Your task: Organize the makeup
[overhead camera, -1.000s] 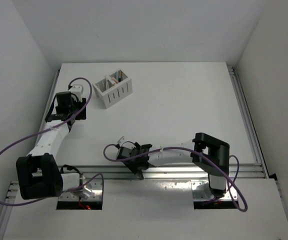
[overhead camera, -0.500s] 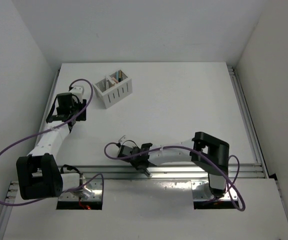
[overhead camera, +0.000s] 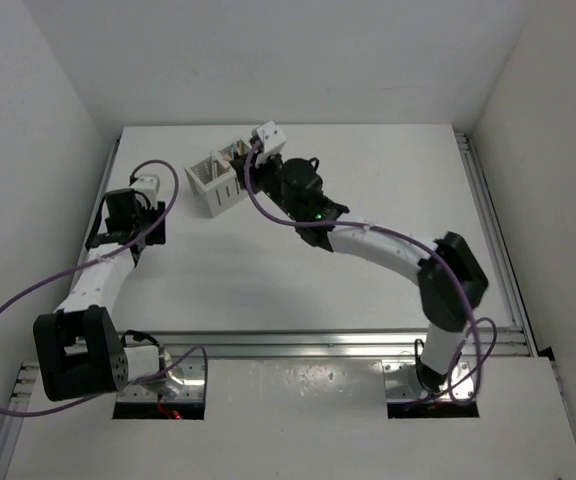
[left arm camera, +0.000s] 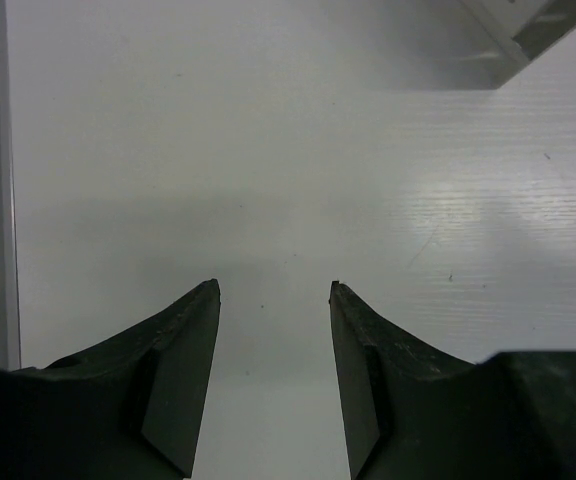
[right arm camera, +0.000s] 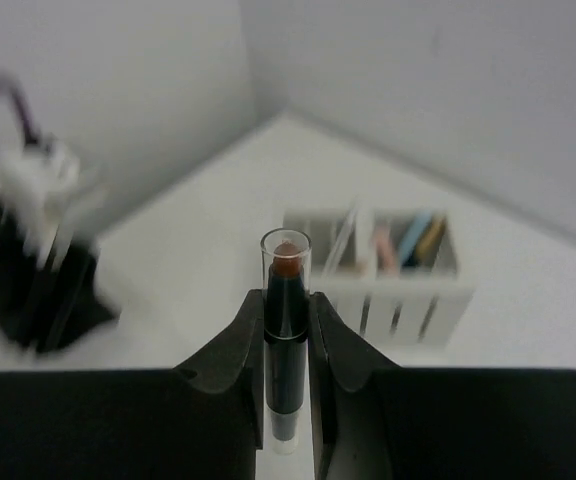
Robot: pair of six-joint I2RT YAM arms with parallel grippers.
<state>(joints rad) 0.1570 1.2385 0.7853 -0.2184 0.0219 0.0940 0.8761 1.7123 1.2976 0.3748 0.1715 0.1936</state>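
The left pincer (left arm camera: 273, 290) hangs above the bare table (left arm camera: 268, 150). Its fingers stand apart with nothing between them. The right pincer (right arm camera: 288, 315) is clamped on a black makeup stick (right arm camera: 286, 265) with a clear cap and a brownish tip, which pokes out past its fingertips. Ahead of that pincer and slightly to its right stands the white slotted box (right arm camera: 368, 295). Pink, pale blue and tan sticks (right arm camera: 414, 236) lean inside it; which compartment holds which is unclear.
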